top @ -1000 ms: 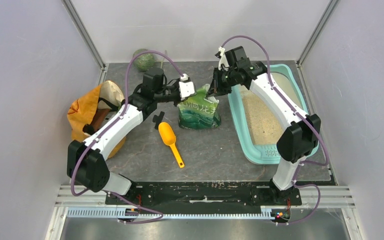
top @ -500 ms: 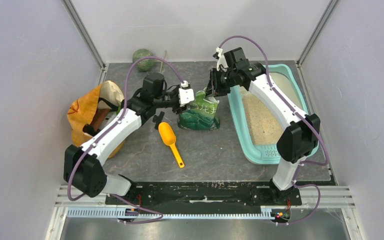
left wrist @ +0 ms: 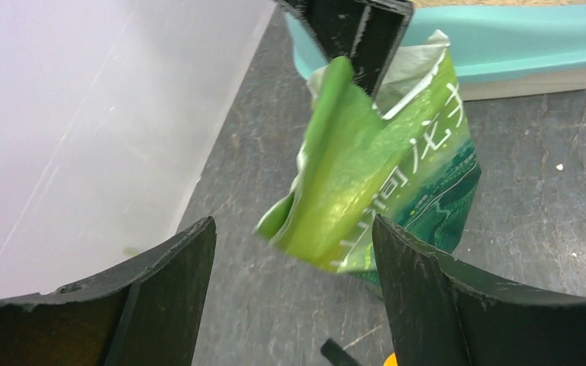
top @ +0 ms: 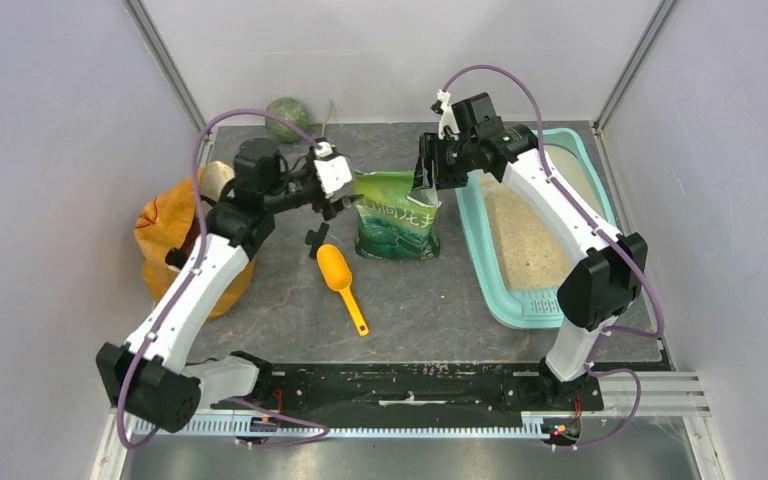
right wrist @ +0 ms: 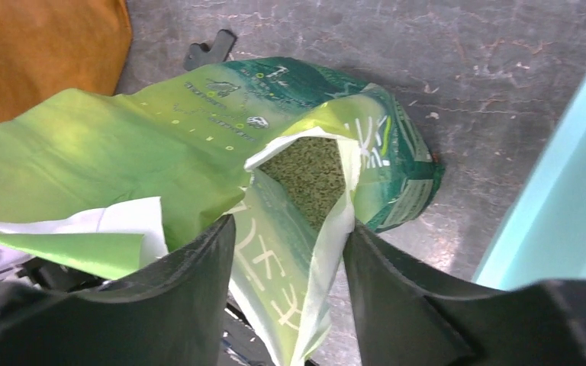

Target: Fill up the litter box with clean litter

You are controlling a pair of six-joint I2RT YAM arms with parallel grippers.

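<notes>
The green printed pouch (top: 397, 215) stands upright on the table between the arms, its top torn open. Granules show inside its mouth (right wrist: 309, 179). My left gripper (top: 348, 192) is open just left of the pouch with nothing between its fingers (left wrist: 291, 229). My right gripper (top: 426, 178) is open at the pouch's upper right corner, with the pouch's loose top edge lying between its spread fingers (right wrist: 288, 229). The light-teal litter box (top: 480, 250) lies to the right, with a layer of pale beige clean litter (top: 518, 235) in it.
An orange scoop (top: 340, 275) lies in front of the pouch, beside a small black piece (top: 315, 240). An orange sack (top: 165, 230) sits at the left under my left arm. A green ball (top: 288, 118) rests by the back wall. The litter box rim (left wrist: 503, 46) is to the right of the pouch.
Both grippers went from shut on the pouch's top to open. My left arm drew back to the left, clear of the pouch. The pouch settled upright.
</notes>
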